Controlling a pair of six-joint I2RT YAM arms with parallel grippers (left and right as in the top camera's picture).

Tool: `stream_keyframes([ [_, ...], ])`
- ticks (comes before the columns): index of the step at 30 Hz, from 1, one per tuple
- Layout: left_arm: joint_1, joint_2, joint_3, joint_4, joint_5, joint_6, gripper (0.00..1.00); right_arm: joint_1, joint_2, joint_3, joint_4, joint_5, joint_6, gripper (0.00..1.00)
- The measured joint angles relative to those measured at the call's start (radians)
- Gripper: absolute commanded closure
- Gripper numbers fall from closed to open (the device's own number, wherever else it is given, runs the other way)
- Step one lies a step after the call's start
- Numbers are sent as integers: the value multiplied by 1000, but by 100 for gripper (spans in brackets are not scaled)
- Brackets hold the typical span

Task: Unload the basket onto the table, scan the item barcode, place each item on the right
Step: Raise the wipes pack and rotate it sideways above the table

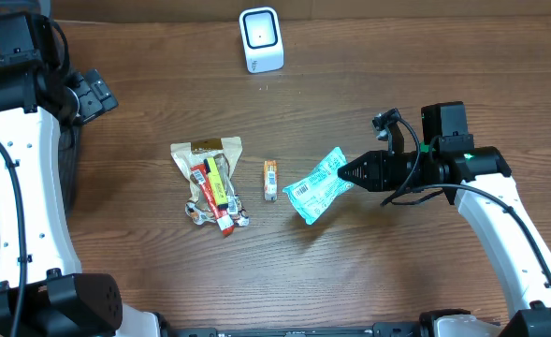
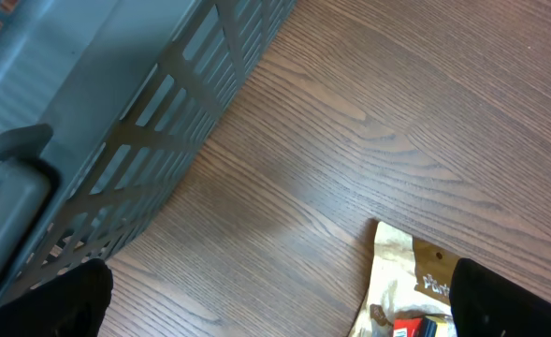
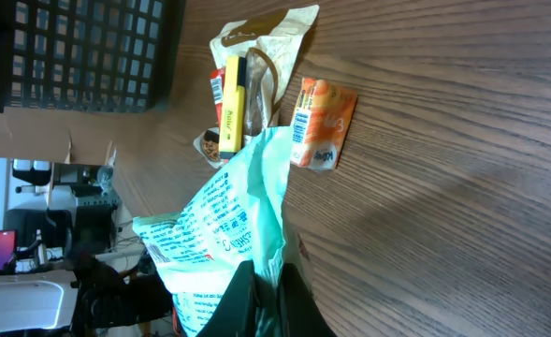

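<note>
Green packet (image 1: 318, 185): we count one, pale green with a white printed label. It sits right of the table's (image 1: 350, 271) middle, near the small orange packet (image 1: 270, 180) to its left, and well apart from the white scanner (image 1: 261, 39) at the far edge.

We see one scanner and one orange packet. There is also one heap of snack wrappers (image 1: 210, 183) left of the orange packet. The heap has a beige pouch (image 1: 205, 150) with one red stick (image 1: 205, 183) and one yellow stick (image 1: 215, 178) lying on it. The crumpled foil pieces at its lower end overlap too much for us to count. One grey slatted basket (image 2: 116, 112) stands at the table's left side.

We have two hands in view. The right hand (image 1: 345, 172) has its fingers pressed fully together on one end of the green packet. The rest of the packet sticks out toward the orange packet. From the right wrist, we see the green film bunched where it enters the dark fingertips (image 3: 256, 300).

The left hand (image 1: 88, 94) is spread as wide as it goes and holds nothing. It is near the basket. From its own camera, we see bare wood and a corner of the beige pouch between its two fingertips (image 2: 60, 300).
</note>
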Motion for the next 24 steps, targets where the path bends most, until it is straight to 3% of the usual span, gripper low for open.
stream_keyframes([
  [24, 0, 0, 0, 0, 0, 0, 0, 0, 0, 0, 2, 0, 20, 96],
])
